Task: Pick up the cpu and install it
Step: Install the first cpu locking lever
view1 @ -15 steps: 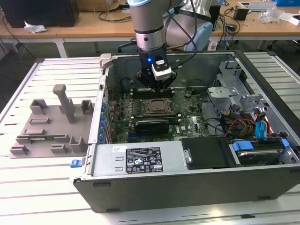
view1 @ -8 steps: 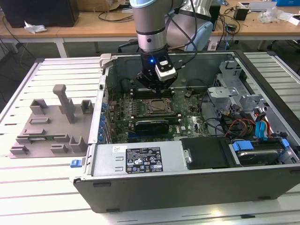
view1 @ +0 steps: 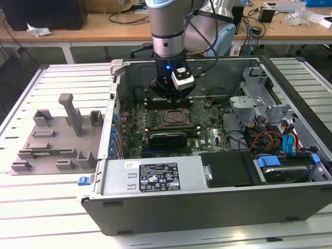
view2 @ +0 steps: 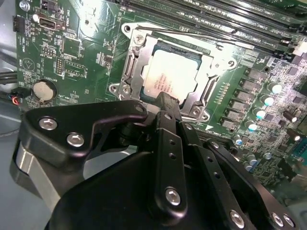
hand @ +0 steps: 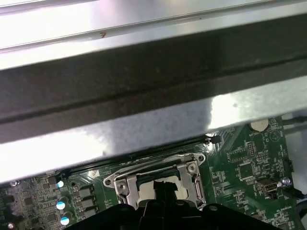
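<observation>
Inspection at the bench: the black robot gripper [view1: 170, 98] hangs inside the open grey metal computer case [view1: 207, 207], directly above the square metal-framed processor socket [view1: 174, 118] on the green motherboard [view1: 207, 136]. The cpu [view2: 172, 76], a thin square chip with a silver-grey metal top, lies flat within that socket, bordered on all sides by the socket's metal frame. In the first wrist view, part of the chip's pale top shows inside the same frame. In the second wrist view the gripper [view2: 164, 99] ends at the edge of the chip, over the socket's rim. Contact cannot be confirmed, but the gripper is closed. Long black memory slots [view2: 230, 24] run just beside the socket. A round silver coin battery [view2: 42, 89] sits on the board, well apart from the socket. A grey plastic fixture tray [view1: 52, 145] rests on the white slatted table [view1: 52, 218] outside the case, well away from the socket toward the exterior view's left.
</observation>
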